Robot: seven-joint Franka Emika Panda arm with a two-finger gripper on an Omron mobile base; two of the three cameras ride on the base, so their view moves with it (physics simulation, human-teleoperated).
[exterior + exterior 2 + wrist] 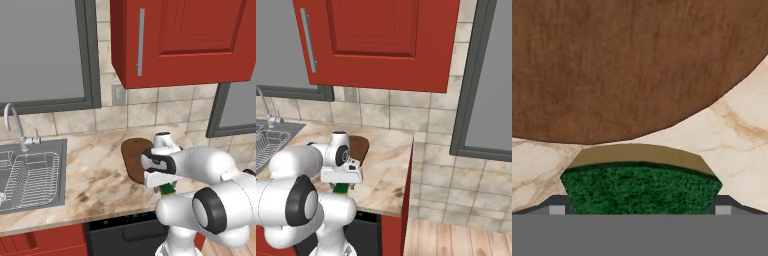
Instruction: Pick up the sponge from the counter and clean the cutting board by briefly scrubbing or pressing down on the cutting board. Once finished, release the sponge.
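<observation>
**A:** Where did the pincer (640, 207) stand just then?

**B:** Down low over the counter (742, 150), with its jaws spread as wide as they went. The sponge (641, 187) sat right between the fingertips (557, 209), green top facing the hand camera and the yellow layer on the far side. Nothing was gripped yet, as far as I could judge.

**A:** And the cutting board (622, 65)?

**B:** Just beyond the sponge, ahead of the pincer, near but apart; a strip of marble lay between them.

**A:** So what could have spoiled it?

**B:** The sponge nearly filled the gap, so the fingers had little room either side. If the hand sat slightly off centre, one tip might have landed on the sponge's top or nudged it sideways instead of straddling it. Closing too high could have pinched only the soft green layer, and it might have slipped out on the lift. Pressing too low risked the tips scraping the counter.
</observation>
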